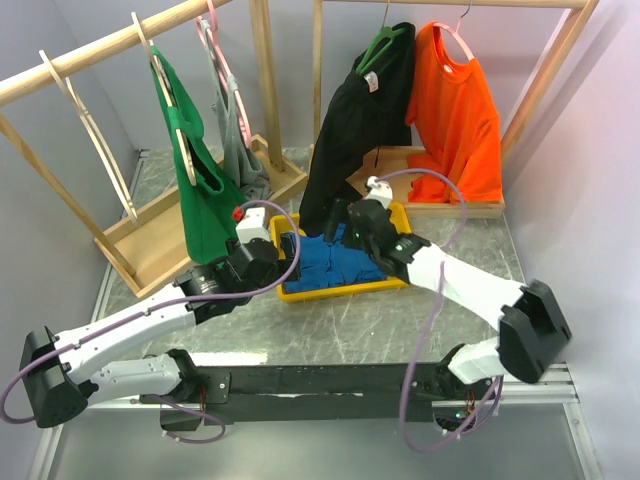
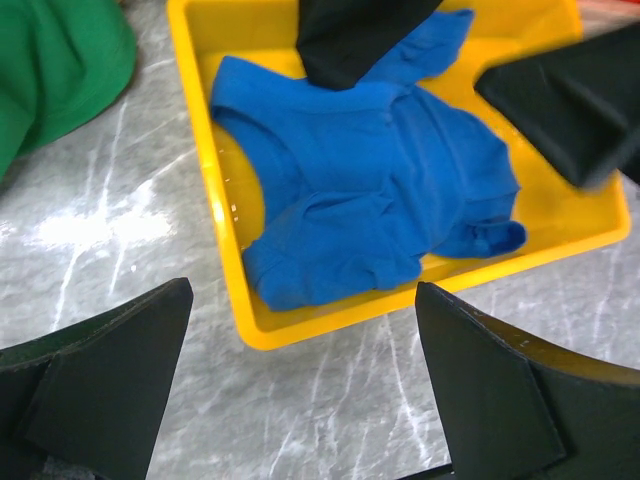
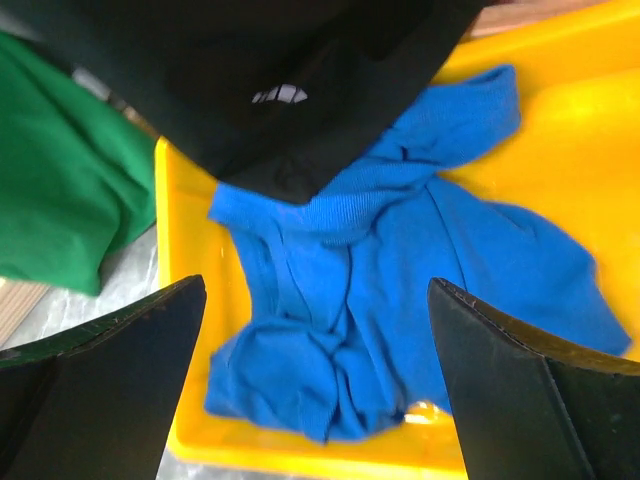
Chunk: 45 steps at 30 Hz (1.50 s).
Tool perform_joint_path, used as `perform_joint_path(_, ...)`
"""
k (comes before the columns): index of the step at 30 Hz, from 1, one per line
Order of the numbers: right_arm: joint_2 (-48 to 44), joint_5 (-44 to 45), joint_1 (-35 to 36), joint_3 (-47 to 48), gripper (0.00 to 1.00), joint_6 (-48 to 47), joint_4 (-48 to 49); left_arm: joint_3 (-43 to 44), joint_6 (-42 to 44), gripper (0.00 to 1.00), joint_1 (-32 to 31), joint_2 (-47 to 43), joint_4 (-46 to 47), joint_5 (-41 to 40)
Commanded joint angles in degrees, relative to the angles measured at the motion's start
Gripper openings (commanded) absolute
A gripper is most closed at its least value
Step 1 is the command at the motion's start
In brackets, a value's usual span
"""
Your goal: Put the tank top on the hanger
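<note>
Because the tank top [image 1: 335, 262] lies crumpled in the yellow tray [image 1: 330, 292], with a black garment [image 1: 350, 130] hanging over the tray's far side, the top view shows a crowded pick. Both arms reach in, the left jaws at the tray's left end and the right jaws over its far edge, near enough to knock together. The wooden hanger [image 1: 97, 128] hangs on a rail well left of the tray. The carry there would pass the green tank top [image 1: 200, 200], where a dangling strap might snag.

From the left wrist, the left jaws stand wide apart and empty above the bench [image 2: 100, 230], just on the tray's near side. The blue fabric is bunched in folds, so a pinch may take several layers and hide the strap openings. A jaw hooking the tray's wall could drag it.

From the right wrist, the right jaws gape over the tray, holding nothing. The black hem overlaps the tank top's far part, so closing there could grab both garments.
</note>
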Motion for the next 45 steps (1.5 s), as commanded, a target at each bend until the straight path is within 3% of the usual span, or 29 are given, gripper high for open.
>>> perform_joint_path(1,5.6,-1.6,-1.5,5.6,1.00,-0.1,-1.6,3.3,-1.4,0.99,0.3,-0.1,-2.3,-1.2)
perform_joint_path(7,14.5,-3.9,-1.1,9.3,0.97,2.1,-1.9,2.5,-2.3,0.99,0.4,-1.5,-1.5,-0.6)
perform_joint_path(15,21.5,-0.3,3.3,9.5,0.95,3.5,-2.9,2.2,-2.2,1.00,0.9,-1.6,-2.3,-1.4)
perform_joint_path(21,24.2,0.1,4.1,10.3,0.82,2.1,-3.0,3.1,-2.6,0.99,1.1,-1.0,-3.2,-1.1)
perform_joint_path(24,24.5,0.4,4.1,11.1,0.52,0.6,-4.1,3.2,-2.7,1.00,1.1,-1.3,-3.8,-1.4)
perform_joint_path(25,23.8,0.8,4.1,11.1,0.28,0.4,-4.6,3.2,-2.8,0.99,1.2,-1.4,-3.9,-1.5)
perform_joint_path(26,23.1,1.2,4.1,11.0,0.16,0.2,-4.8,3.3,-3.0,0.99,1.2,-1.5,-4.0,-1.6)
perform_joint_path(28,20.3,1.8,4.1,10.6,0.00,-0.1,-5.7,3.4,-3.3,0.99,1.3,-1.6,-4.2,-1.7)
perform_joint_path(36,7.3,2.1,4.1,10.4,0.00,-2.1,-7.8,3.5,-6.9,0.99,3.0,-0.1,-5.8,-2.2)
perform_joint_path(45,-6.4,0.0,4.1,8.2,0.00,-2.5,-7.5,-0.5,-6.7,0.99,9.5,-0.3,-0.4,6.4)
